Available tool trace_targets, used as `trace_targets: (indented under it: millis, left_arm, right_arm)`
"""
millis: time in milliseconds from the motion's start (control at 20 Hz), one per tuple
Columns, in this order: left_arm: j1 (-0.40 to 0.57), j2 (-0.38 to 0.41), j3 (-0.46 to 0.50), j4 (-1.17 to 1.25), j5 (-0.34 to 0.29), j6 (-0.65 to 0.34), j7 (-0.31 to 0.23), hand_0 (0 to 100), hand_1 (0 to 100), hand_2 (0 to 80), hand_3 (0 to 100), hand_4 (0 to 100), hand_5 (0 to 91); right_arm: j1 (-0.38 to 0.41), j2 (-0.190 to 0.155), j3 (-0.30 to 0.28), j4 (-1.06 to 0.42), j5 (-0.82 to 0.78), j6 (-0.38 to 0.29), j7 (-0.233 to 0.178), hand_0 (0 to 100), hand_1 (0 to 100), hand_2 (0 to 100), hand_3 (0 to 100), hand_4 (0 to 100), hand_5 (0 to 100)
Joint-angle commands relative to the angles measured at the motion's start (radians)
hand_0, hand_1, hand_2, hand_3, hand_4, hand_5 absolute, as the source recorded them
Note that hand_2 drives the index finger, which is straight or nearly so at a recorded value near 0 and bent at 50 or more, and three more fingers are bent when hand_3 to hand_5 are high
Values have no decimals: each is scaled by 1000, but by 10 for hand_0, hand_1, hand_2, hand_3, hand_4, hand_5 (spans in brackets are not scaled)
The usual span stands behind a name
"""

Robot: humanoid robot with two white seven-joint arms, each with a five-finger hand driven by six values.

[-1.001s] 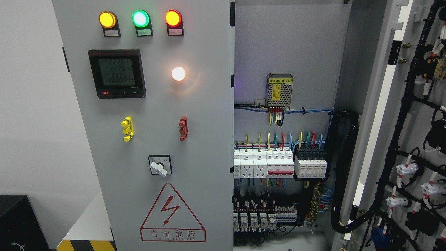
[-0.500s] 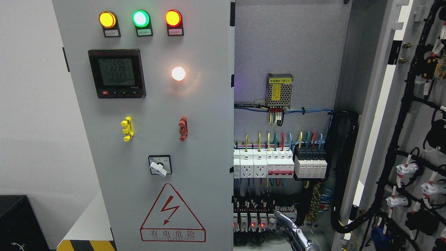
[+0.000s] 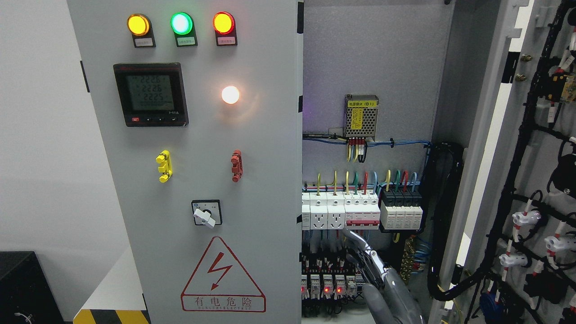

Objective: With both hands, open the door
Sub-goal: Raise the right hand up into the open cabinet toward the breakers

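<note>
White wall behind; right hand [image 3: 375, 274], fingers extended and empty, rises before relays [image 3: 326, 284], beside closed left door [image 3: 202, 180].

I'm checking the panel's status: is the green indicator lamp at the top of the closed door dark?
No, the green indicator lamp glows brightly between the amber lamp and the red lamp, which are also lit.

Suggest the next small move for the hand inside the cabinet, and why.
Probably slide the right hand left so its fingers hook the free edge of the left door. That door looks shut, the right door stands swung open, and the hand holds nothing, fingers extended.
</note>
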Motion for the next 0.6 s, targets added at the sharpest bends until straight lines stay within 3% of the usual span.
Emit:
trace_targets:
  millis: [0,250,551]
  left_arm:
    - [21,-11,-20,-3,-3,3,-1,120,556,0,0,0,0]
    - [21,-11,-20,-3,-3,3,-1,120,556,0,0,0,0]
    - [23,-11,-18,-3,-3,3,-1,120,556,0,0,0,0]
  right_arm:
    - [-67,73,2,56,0,15,-2,72,138,0,0,0,0]
    - [-72,73,-16,93,0,15,-4,72,137,0,0,0,0]
    - [-141,82,-44,141,0,17,-4,72,137,0,0,0,0]
